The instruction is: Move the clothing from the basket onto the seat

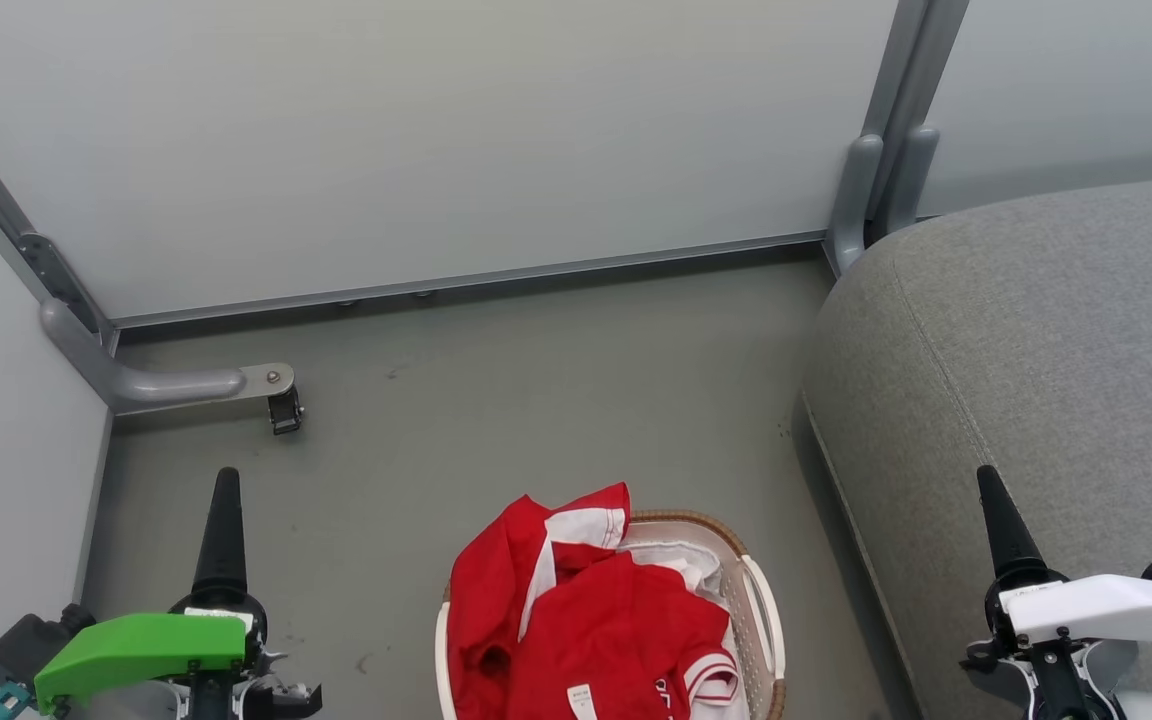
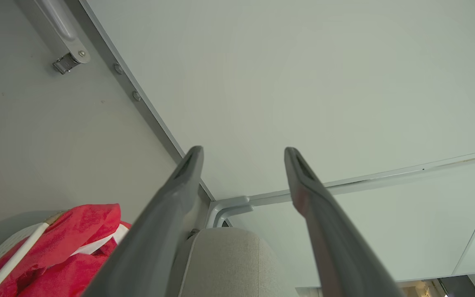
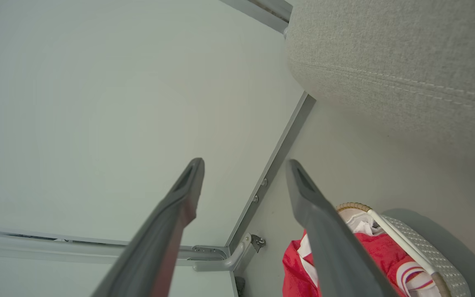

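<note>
Head view: the clothing [image 1: 586,620] lay heaped in the basket [image 1: 764,600] on the floor [image 1: 536,400], beside the seat [image 1: 1036,350]; left gripper [image 1: 224,495] and right gripper [image 1: 992,495] hung clear of it.
Left wrist view: fingers [image 2: 171,206] parted, empty.
Right wrist view: fingers [image 3: 316,210] parted, empty.

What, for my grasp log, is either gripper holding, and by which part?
Nothing: left gripper and right gripper are open, empty; the soft red clothing lies in the cream perforated basket.

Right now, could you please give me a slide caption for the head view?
Clothing heaped in the basket beside the seat; left pincer and right pincer open, empty.
</note>
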